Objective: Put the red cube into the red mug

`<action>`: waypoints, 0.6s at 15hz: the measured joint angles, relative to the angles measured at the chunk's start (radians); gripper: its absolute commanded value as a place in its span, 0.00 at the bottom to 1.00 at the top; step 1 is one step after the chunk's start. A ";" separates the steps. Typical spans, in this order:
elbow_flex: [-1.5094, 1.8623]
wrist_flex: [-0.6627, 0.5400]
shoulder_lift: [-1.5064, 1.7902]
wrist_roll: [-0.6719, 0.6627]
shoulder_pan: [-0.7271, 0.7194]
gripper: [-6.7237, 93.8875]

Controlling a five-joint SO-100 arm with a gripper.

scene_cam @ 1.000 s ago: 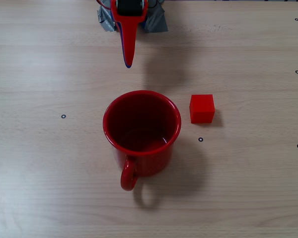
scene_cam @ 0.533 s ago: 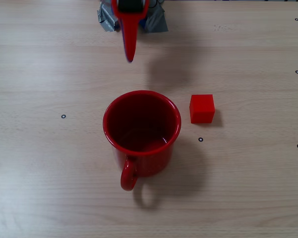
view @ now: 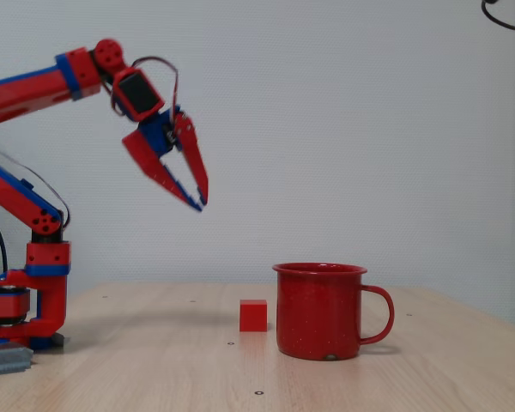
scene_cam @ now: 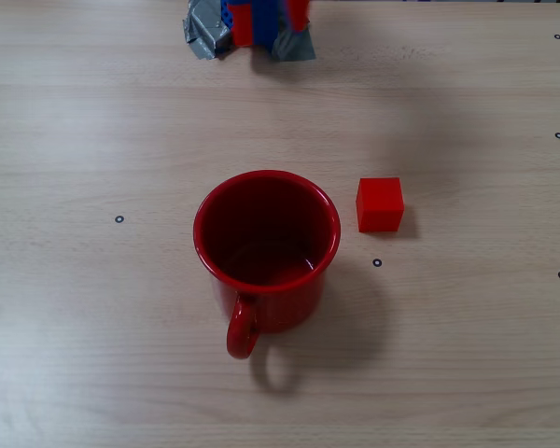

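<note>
Lately the gripper (view: 197, 193) has drawn back: a second ago its long red finger reached down over the surface (scene_cam: 467, 355) toward the mug (scene_cam: 266, 245) in the overhead fixed view, and now only a blurred red and blue bit shows at that view's top edge. From the side it hangs high, well apart from everything, its fingers (view: 191, 159) nearly pressed together and pinching nothing. So the task looks barely begun, the arm moving away from the objects, not toward them. The cube (scene_cam: 380, 204) sits on the surface just beside the mug, not touching it, on the side away from the handle. The mug stands upright and empty. No brand, label or writing can be read anywhere.
</note>
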 measured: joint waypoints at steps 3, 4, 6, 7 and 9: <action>-0.216 0.137 -0.144 0.117 -0.135 0.07; -0.308 0.173 -0.233 0.158 -0.192 0.07; -0.502 0.258 -0.417 0.258 -0.229 0.07; -0.601 0.305 -0.506 0.282 -0.230 0.07; -0.721 0.336 -0.655 0.301 -0.235 0.07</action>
